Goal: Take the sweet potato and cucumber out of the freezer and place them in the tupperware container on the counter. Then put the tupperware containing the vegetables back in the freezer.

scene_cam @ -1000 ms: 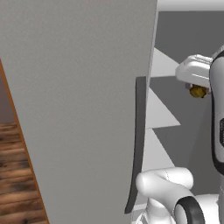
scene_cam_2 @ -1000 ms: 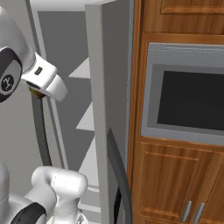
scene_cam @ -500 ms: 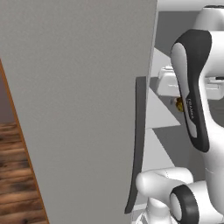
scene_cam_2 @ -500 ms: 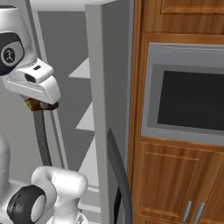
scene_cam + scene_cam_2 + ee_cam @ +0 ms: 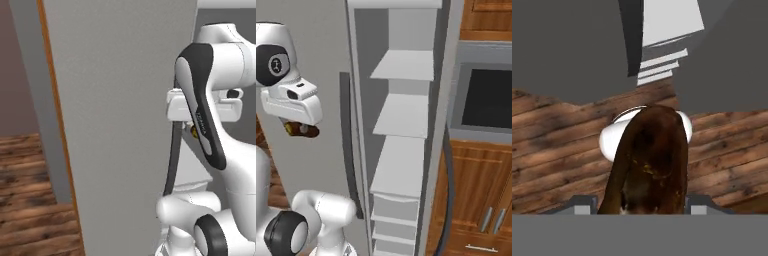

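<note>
Sweet potato [image 5: 649, 160] sits clamped between the jaws of the gripper [image 5: 300, 130], outside the freezer [image 5: 401, 125], beside its open door [image 5: 120, 125], above wood floor [image 5: 557, 150]. Risk: it sticks out far past the fingertips, so a fast swing toward the counter could shake it loose, or clip the door.

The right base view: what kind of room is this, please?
Most likely a home kitchen: a tall grey freezer standing open with pale shelves, a built-in oven set in brown wooden cabinets with silver handles, and wood plank floor.
</note>
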